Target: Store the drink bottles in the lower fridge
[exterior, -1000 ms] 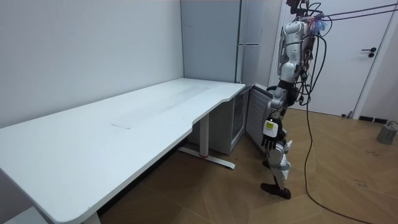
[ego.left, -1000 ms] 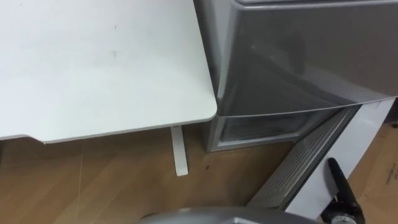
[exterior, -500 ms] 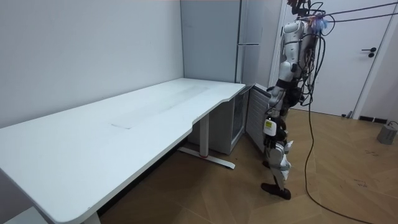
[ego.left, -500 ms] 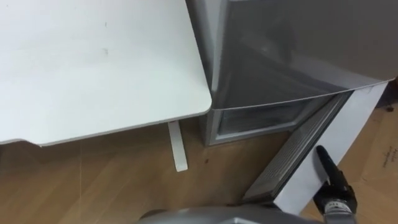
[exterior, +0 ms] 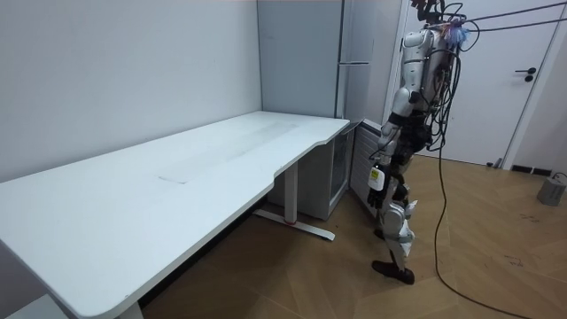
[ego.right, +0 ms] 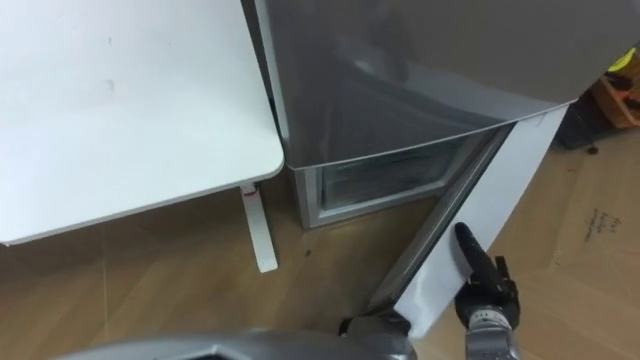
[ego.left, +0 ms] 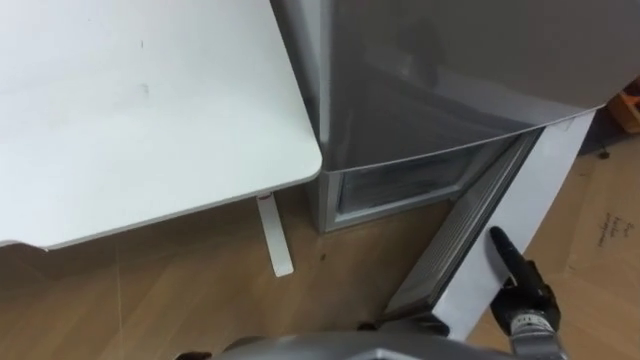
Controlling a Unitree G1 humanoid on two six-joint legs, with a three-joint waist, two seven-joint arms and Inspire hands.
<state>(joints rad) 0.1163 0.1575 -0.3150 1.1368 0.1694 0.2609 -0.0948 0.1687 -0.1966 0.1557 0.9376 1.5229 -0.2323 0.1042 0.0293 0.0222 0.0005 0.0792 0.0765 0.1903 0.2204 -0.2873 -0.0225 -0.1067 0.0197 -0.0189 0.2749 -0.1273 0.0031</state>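
Observation:
The grey fridge [ego.left: 450, 70] stands right of the table, and I stand in front of it. Its lower door [ego.left: 545, 190] is swung open towards me, white inner side showing, its ribbed seal [ego.left: 455, 245] along the edge. The lower compartment [ego.left: 400, 180] lies open, with pale frosted shelves inside. My right hand [ego.left: 520, 288] is at the lower right, dark, its fingers straight and over the door's edge from its outer side. The same hand [ego.right: 484, 272] shows in the right eye view. In the room view that hand [exterior: 376, 174] hangs beside the open door [exterior: 361, 164].
The white table [ego.left: 140, 100] fills the left, its corner close to the fridge, and its white foot [ego.left: 273, 236] rests on the wooden floor. Bare wooden floor with writing on it lies right of the door. In the room view a white room door [exterior: 496, 80] and a grey bin [exterior: 553, 189] stand behind me.
My view has swung to the right, so the table and fridge slid left in the picture. The right hand has hardly moved along the open lower door.

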